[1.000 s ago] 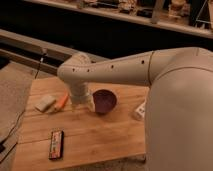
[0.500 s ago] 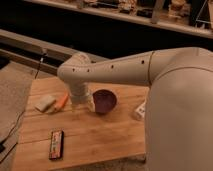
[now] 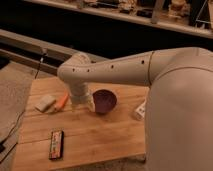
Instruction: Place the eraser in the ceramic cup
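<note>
The flat black rectangular eraser (image 3: 56, 145) lies with its long axis running front-to-back on the wooden table (image 3: 110, 142). The gripper (image 3: 83, 104) hangs beside the glossy maroon ceramic cup (image 3: 104, 101); I cannot tell its grip.

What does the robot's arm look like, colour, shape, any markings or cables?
The arm is a thick, smooth, off-white tube with rounded joints and a row of small dark dots along its shell. No cables or sleeves show on it. The gripper, equally pale, is at the arm's lower end, just left of the ceramic cup.
</note>
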Available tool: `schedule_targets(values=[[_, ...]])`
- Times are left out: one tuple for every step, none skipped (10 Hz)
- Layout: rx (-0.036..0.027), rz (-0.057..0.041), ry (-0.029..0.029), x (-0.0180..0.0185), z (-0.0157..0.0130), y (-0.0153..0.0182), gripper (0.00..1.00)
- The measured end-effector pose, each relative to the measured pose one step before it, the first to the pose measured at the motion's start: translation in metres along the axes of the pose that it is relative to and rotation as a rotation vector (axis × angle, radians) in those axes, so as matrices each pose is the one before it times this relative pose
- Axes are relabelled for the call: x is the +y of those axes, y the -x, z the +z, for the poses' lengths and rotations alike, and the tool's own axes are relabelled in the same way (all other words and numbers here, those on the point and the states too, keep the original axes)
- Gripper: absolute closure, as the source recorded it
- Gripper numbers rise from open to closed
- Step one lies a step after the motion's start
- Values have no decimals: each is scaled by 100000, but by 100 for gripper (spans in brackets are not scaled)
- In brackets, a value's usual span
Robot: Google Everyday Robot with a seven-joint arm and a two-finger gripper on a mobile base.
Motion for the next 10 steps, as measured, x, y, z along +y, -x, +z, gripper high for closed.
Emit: schedule_targets(values=[[4,-1,1,0,1,-1,35],[0,-4,1,2,1,-1,35],[0,3,-4,-3,0,0,35],[-6,-1,5,3,-2,2,35],[3,-8,4,0,0,1,35],[62,-23,178,21,-25,19,35],[887,-757,916,187,-21,-248,35],[1754,-3303,4504,1189,-252,-749,35],[1029,-3334,3795,967,-400,-657,35],[913,-5321,4888,1234,-592,-957,35]])
